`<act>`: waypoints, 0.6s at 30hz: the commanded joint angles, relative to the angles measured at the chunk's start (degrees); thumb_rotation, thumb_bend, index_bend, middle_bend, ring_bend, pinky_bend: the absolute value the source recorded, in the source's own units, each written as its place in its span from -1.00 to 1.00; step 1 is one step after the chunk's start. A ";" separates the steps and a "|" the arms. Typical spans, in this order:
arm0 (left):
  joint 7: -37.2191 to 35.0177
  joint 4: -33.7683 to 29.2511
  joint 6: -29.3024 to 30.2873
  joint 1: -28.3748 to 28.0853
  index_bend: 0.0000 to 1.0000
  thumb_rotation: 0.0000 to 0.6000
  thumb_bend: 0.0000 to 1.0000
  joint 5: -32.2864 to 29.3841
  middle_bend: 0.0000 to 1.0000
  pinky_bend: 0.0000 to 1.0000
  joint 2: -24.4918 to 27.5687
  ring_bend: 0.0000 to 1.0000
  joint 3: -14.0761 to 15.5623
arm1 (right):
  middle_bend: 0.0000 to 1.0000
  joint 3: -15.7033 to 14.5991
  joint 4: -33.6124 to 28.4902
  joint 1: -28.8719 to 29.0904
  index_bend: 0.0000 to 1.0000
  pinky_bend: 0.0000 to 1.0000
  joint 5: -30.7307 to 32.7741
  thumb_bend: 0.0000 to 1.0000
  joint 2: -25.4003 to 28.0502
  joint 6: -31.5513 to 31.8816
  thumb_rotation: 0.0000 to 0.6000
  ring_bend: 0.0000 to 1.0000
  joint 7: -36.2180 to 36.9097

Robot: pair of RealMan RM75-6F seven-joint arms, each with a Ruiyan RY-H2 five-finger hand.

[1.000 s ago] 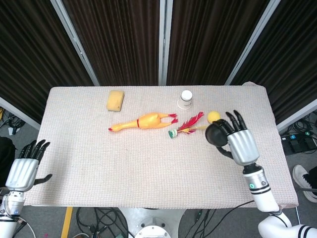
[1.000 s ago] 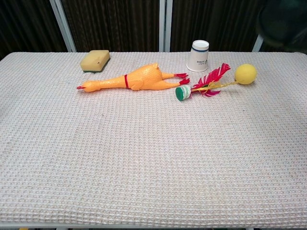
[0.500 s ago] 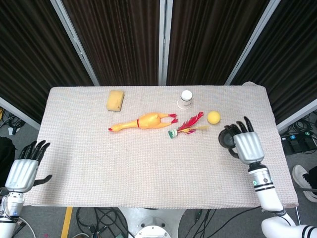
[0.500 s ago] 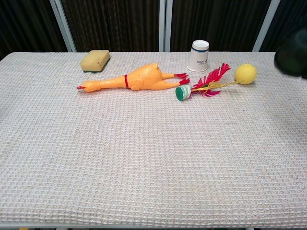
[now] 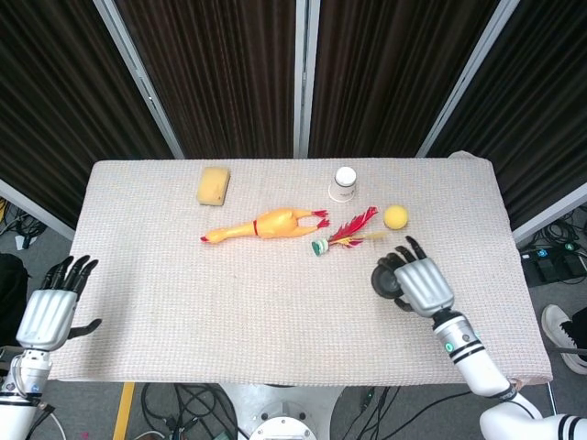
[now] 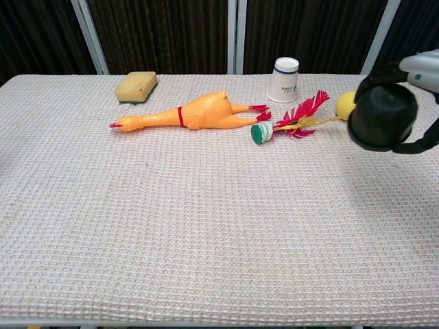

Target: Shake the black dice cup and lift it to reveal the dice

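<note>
The desk (image 5: 275,302) carried a woven cloth, and over its right part the right hand (image 5: 420,284) gripped the black dice cup (image 6: 383,118) — fingers wrapped round its side, the cup raised off the cloth and tipped sideways, partly covering the yellow ball (image 5: 395,216) in the chest view. The left hand (image 5: 48,313) hung off the desk's left edge, holding nothing, fingers spread. Left of the cup lay a rubber chicken (image 5: 261,225), and just right of it a feathered shuttlecock (image 5: 341,234). A sponge (image 5: 214,185) and a white paper cup (image 5: 344,182) sat near the far edge.
</note>
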 commanded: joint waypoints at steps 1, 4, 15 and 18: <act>0.31 -0.19 -0.23 -0.17 -0.84 1.00 -0.77 -0.11 -0.89 -0.78 -0.05 -1.00 -0.03 | -0.08 -2.89 -1.22 2.11 -0.38 -1.00 -10.55 -0.63 -2.10 -2.94 1.00 -0.71 8.01; 0.32 -0.21 -0.28 -0.19 -0.84 1.00 -0.77 -0.32 -0.89 -0.78 -0.06 -1.00 -0.07 | -0.09 -1.10 2.61 1.40 -0.39 -1.00 -8.12 -0.63 -1.88 -0.80 1.00 -0.72 8.65; -0.75 0.27 0.17 0.22 -0.84 1.00 -0.77 0.10 -0.89 -0.78 0.18 -1.00 0.46 | -0.10 6.15 17.77 -1.84 -0.40 -1.00 8.98 -0.62 1.64 -1.52 1.00 -0.73 19.88; -0.61 0.15 0.45 0.38 -0.84 1.00 -0.77 0.19 -0.89 -0.78 0.21 -1.00 0.54 | -0.10 4.09 13.72 -0.09 -0.40 -1.00 3.89 -0.63 -0.55 -3.54 1.00 -0.73 20.84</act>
